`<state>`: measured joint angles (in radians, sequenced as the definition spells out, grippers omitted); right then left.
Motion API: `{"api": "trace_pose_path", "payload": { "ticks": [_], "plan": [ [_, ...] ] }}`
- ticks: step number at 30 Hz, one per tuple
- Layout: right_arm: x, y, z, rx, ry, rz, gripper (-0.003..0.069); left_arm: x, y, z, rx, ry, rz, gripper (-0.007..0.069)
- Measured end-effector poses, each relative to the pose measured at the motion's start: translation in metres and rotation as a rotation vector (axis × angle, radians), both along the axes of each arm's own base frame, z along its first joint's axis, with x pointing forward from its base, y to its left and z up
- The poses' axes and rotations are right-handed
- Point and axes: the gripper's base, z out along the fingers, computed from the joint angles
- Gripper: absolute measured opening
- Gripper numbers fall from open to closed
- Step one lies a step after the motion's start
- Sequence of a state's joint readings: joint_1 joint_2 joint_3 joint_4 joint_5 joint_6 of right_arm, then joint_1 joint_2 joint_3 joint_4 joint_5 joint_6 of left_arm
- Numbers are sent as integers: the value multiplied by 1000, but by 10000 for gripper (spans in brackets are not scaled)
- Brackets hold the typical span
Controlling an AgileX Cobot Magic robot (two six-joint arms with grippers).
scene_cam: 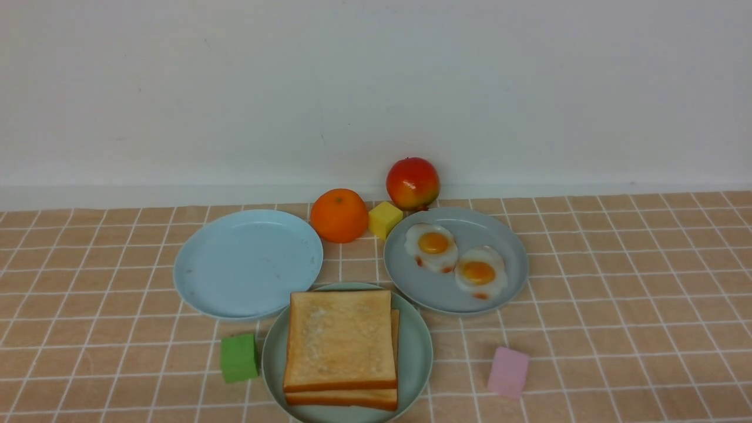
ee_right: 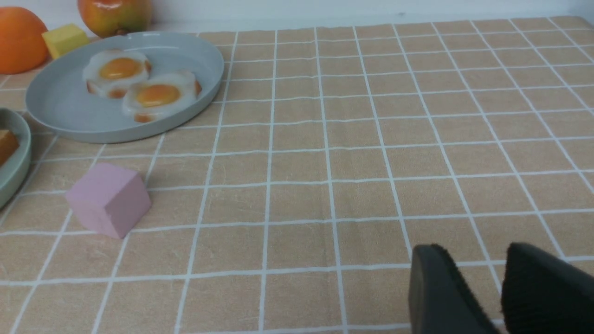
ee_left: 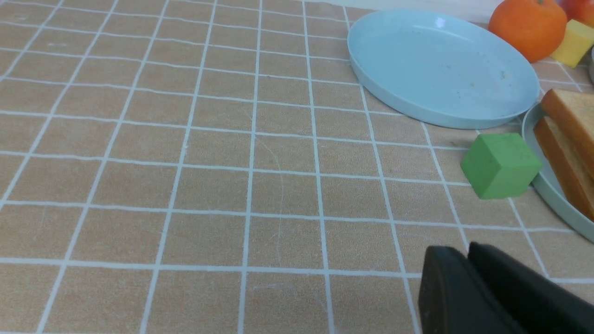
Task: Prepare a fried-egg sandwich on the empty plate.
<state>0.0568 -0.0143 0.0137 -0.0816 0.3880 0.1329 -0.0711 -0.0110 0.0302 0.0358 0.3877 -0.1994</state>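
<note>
Two square toast slices [scene_cam: 339, 338] lie stacked on the mint-green plate [scene_cam: 418, 352] at the front centre; no egg shows between them. Two white fried eggs [scene_cam: 432, 245] [scene_cam: 479, 273] with orange yolks lie on the grey-blue plate [scene_cam: 446, 296] at the back right. The sky-blue plate [scene_cam: 247, 264] at the back left is bare. Neither gripper shows in the front view. My left gripper [ee_left: 464, 250] is shut and empty, over the cloth beside the green cube [ee_left: 500, 164]. My right gripper [ee_right: 473, 253] is slightly open and empty, away from the eggs [ee_right: 160, 95].
A green cube [scene_cam: 239, 357] sits left of the mint-green plate and a pink cube [scene_cam: 508, 372] to its right. An orange [scene_cam: 339, 215], a yellow cube [scene_cam: 385, 219] and a red fruit [scene_cam: 412, 183] stand at the back by the white wall.
</note>
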Motion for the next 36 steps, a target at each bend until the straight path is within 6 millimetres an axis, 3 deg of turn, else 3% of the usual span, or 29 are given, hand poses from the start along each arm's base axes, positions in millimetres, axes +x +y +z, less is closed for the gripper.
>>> {"api": "trace_pose_path", "payload": {
  "ticks": [36],
  "plan": [
    [0,0,0,3,0,-4,238,0,0,0,0,-1,0,92]
  ]
}}
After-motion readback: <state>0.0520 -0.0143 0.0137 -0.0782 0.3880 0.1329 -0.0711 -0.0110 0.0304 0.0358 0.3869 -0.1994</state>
